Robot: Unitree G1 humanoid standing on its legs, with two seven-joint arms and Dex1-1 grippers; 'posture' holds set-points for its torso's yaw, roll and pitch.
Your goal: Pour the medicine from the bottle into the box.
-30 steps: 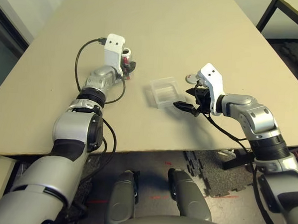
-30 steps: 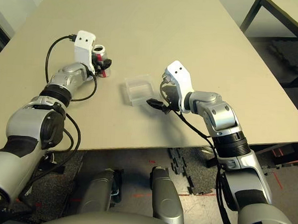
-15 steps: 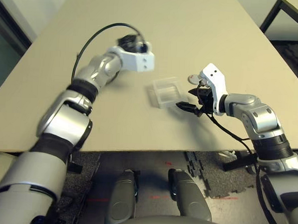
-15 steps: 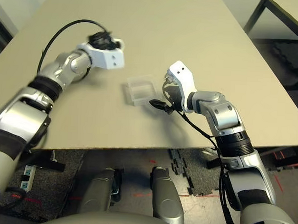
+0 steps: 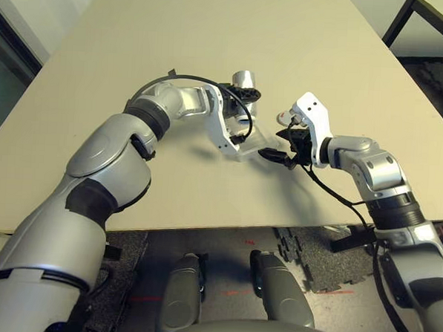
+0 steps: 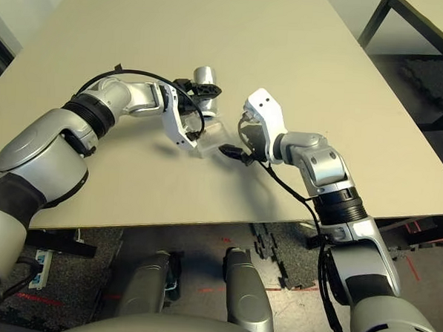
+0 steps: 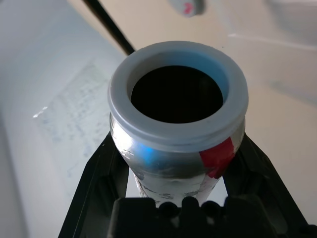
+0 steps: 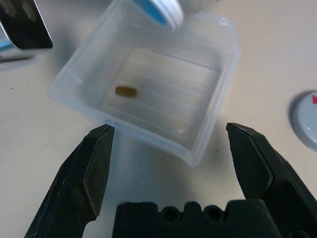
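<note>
Right wrist view: box (image 8: 148,94) holds one brown medicine (image 8: 126,91) piece; right hand (image 8: 168,163) apart; left hand (image 7: 178,163) clamps uncapped bottle (image 7: 176,134).

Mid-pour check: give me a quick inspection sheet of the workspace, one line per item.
Surface: tan table, bare beyond the work spot.
Bottle: uncapped bottle tipped mouth-down over the box.
Box: clear box flat on the table, between the grippers.
Medicine: one small brownish piece lies in the box.
Clutter: round grey cap on the table beside the box.
Grippers: left gripper shut on the bottle; right gripper open, fingers apart just short of the box.
Cables: black cable loops over the left wrist.
Surroundings: dark floor mats under the table edge.
</note>
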